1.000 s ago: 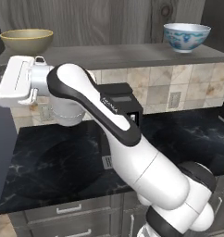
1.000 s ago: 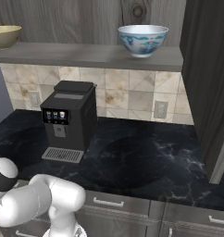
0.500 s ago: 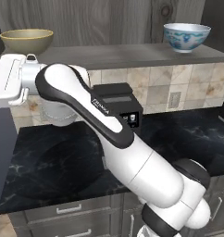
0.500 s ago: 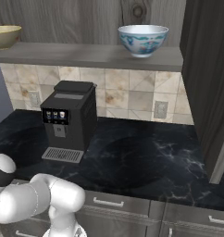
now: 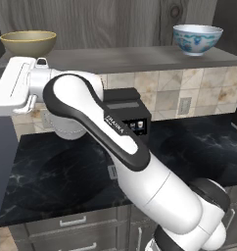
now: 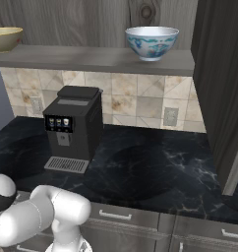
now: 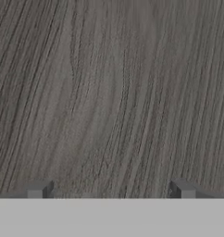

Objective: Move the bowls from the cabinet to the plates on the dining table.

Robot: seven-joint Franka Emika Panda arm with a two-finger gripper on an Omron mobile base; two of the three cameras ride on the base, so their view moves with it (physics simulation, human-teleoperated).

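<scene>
The tan bowl with a yellow rim (image 5: pixel 28 43) (image 6: pixel 5 38) stands at the left end of the open cabinet shelf (image 5: pixel 140 59) (image 6: pixel 91 56). The white bowl with blue pattern (image 5: pixel 197 39) (image 6: pixel 151 42) stands at its right end. My hand sits just below the tan bowl at the far left, pointing left. In the hand view my gripper (image 7: pixel 109 190) is open with nothing between its fingertips (image 7: pixel 37 189), facing a grey-brown wood-grain panel (image 7: pixel 114 92) close up. The plates and the dining table are out of view.
A black coffee machine (image 6: pixel 74 128) (image 5: pixel 132 110) stands on the black marble worktop (image 6: pixel 150 172) under the shelf, against a tiled wall. An open dark cabinet door (image 6: pixel 219 88) hangs at the right. Grey drawers (image 6: pixel 126 216) run below the worktop.
My hand has swung left and then back right below the tan bowl, and the upper arm has followed. Both bowls and the coffee machine have stayed in place.
</scene>
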